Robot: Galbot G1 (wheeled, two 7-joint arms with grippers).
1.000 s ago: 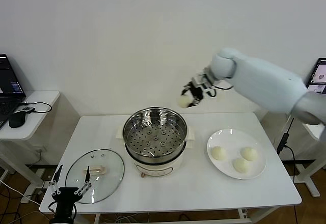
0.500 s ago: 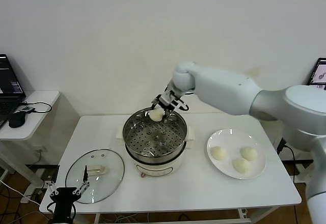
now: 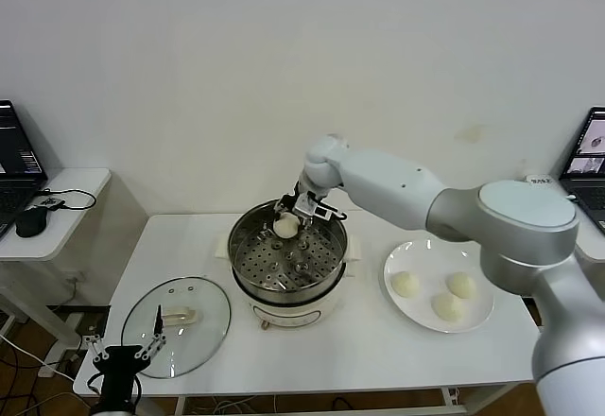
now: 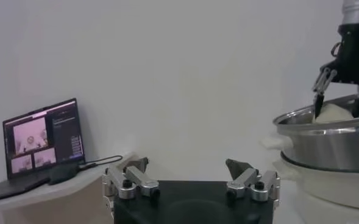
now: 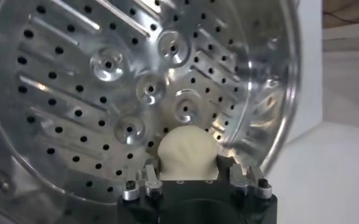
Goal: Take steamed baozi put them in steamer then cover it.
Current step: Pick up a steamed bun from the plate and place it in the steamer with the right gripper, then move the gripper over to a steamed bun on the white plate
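While the left gripper [image 3: 124, 353] waits spread wide above the table's [image 3: 378, 340] front edge, the right gripper [image 3: 295, 214] pinches one bun [image 3: 285, 228] inside the steamer's [image 3: 288, 251] back rim; three buns [image 3: 437, 295] remain on the plate [image 3: 395, 307].

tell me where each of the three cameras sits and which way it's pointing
Head view: on the robot's head, looking forward and down at the white table with steamer, glass cover and plate; both arms show.
Left wrist view: low by the table's near left edge, looking across at the steamer's side; the open left gripper shows.
Right wrist view: over the steamer, looking into the perforated tray; the right gripper brackets a baozi.
Shared: all three show that steamer and baozi.
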